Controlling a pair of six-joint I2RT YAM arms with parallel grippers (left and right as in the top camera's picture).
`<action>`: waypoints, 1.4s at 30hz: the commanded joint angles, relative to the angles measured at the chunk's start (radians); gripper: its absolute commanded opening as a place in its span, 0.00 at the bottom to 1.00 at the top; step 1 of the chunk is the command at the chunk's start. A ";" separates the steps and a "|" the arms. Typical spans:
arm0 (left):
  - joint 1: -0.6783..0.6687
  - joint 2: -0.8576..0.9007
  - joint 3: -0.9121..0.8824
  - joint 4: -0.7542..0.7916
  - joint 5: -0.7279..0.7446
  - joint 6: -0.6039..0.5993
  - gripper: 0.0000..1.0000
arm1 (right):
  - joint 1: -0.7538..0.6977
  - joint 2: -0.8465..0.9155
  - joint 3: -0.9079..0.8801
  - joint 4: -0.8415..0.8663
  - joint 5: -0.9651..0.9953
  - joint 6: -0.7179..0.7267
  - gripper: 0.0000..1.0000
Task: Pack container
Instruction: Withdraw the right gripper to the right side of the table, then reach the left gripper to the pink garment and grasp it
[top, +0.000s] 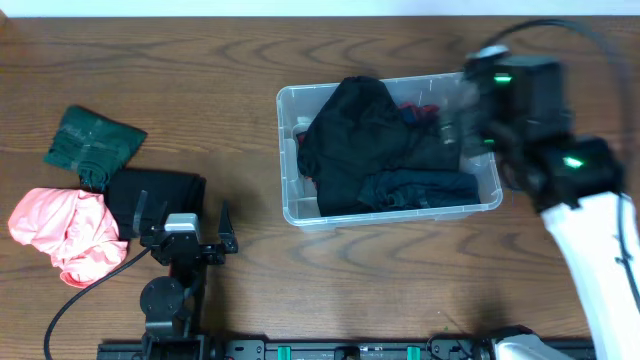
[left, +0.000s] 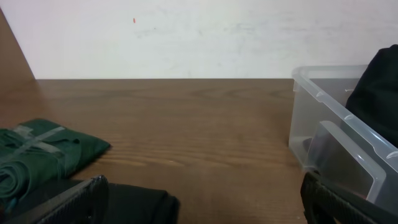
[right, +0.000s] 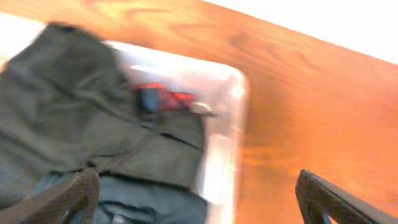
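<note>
The clear plastic container (top: 390, 217) stands right of the table's middle. It holds a heap of black clothes (top: 370, 145) with a red item (right: 165, 98) at its far end. My right gripper (top: 463, 118) hovers over the container's right end, blurred. In the right wrist view it (right: 199, 199) is open and empty, straddling the container's rim (right: 229, 118). My left gripper (top: 186, 236) is open and empty near the front left, just beside a folded black garment (top: 158, 193). The left wrist view shows these open fingers (left: 202, 202) and the container (left: 323, 106) to the right.
A dark green folded garment (top: 92, 145) lies at the left, and also shows in the left wrist view (left: 37, 155). A pink garment (top: 65, 232) lies at the front left. The black garment (left: 130, 202) lies right under my left fingers. A white wall stands behind the table.
</note>
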 joint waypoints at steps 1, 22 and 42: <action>0.005 -0.001 -0.014 -0.037 0.004 0.013 0.98 | -0.103 -0.006 -0.002 -0.056 -0.031 0.127 0.99; 0.006 0.064 0.132 -0.140 -0.074 -0.119 0.98 | -0.289 0.000 -0.011 -0.195 -0.034 0.132 0.99; 0.675 1.069 1.070 -0.779 0.306 -0.164 0.98 | -0.289 0.000 -0.012 -0.197 -0.034 0.115 0.99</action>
